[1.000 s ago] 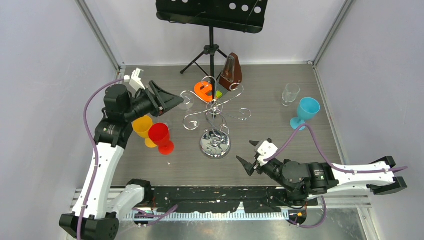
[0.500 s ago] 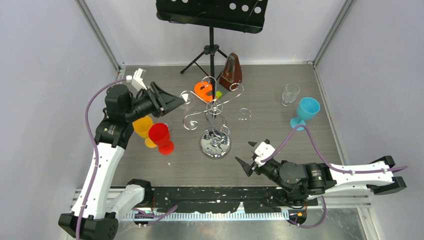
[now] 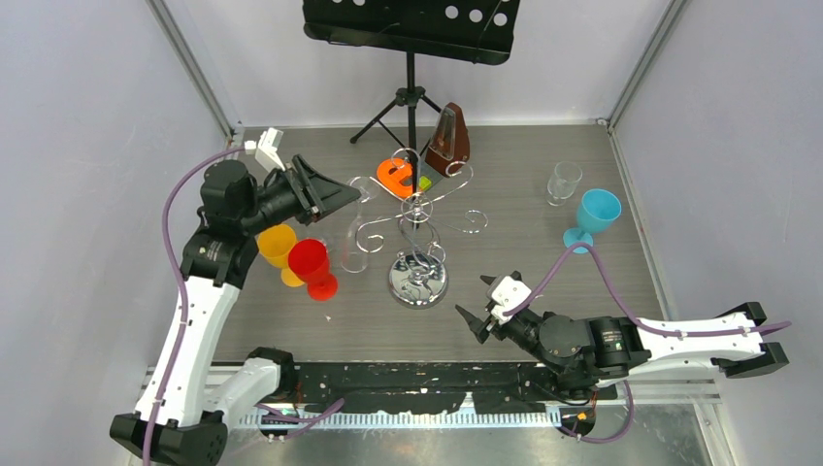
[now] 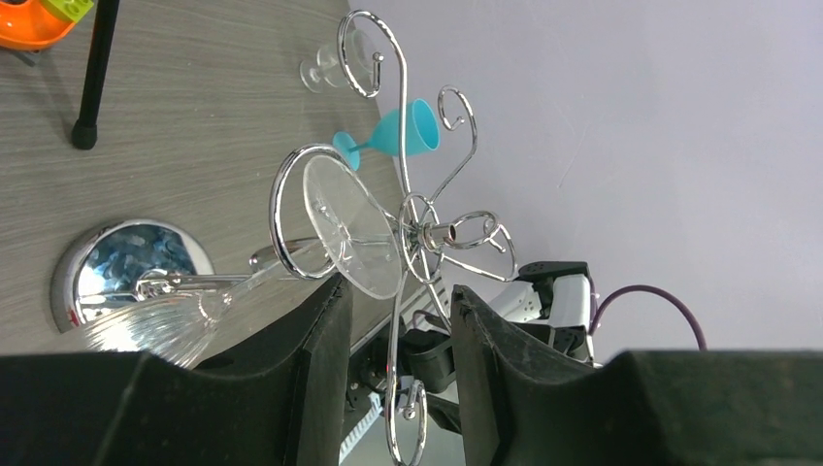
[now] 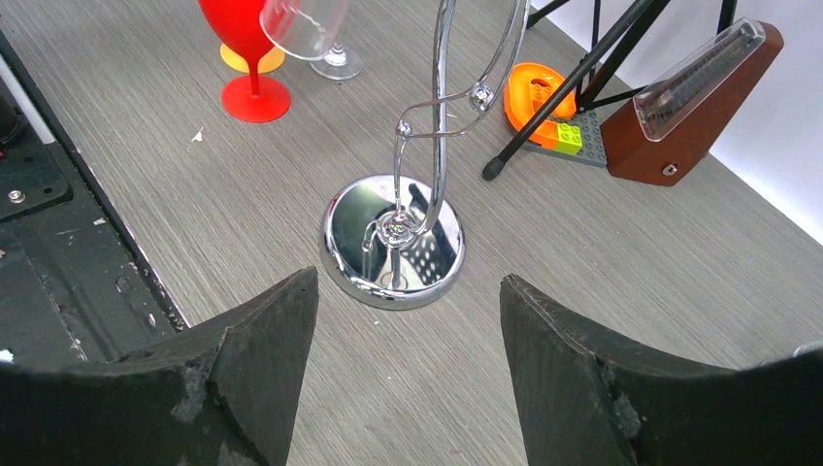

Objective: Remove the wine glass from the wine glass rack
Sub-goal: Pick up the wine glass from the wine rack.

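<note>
Black fingers of the left gripper (image 4: 393,286) sit at the rack's (image 4: 427,233) left scroll arm. The jaws are part way apart, with the rim of the wine glass (image 4: 354,228) foot between the tips. One tip overlaps the rim in the wrist view; real pinch or just beside it, cannot tell. The glass is clear and hangs off that arm: foot disc inside the wire loop, stem slanting down and away from the rack's post, bowl low on the rack's left.

Right gripper (image 5: 408,282) is wide open with nothing in it, hovering on the near side of the rack's mirror base (image 5: 340,248), apart from it.

Around the rack:
- Left of it, close to the hanging bowl: red cup (image 3: 312,262) and yellow cup (image 3: 277,243).
- Behind it: orange toy (image 3: 395,175), metronome (image 3: 451,136) and music stand (image 3: 410,97).
- Well off to its right: a second clear glass (image 3: 563,180) and a blue cup (image 3: 594,212).

Progress, my read: reach done, grasp at best half made, removal not started. The foot is in the loop, so the glass is not off yet. Left to do:
- get a firm hold on the foot or stem
- slide the foot out through the loop's open end
- carry the glass clear of the rack and set it down

Watch the red cup beside the bowl.
</note>
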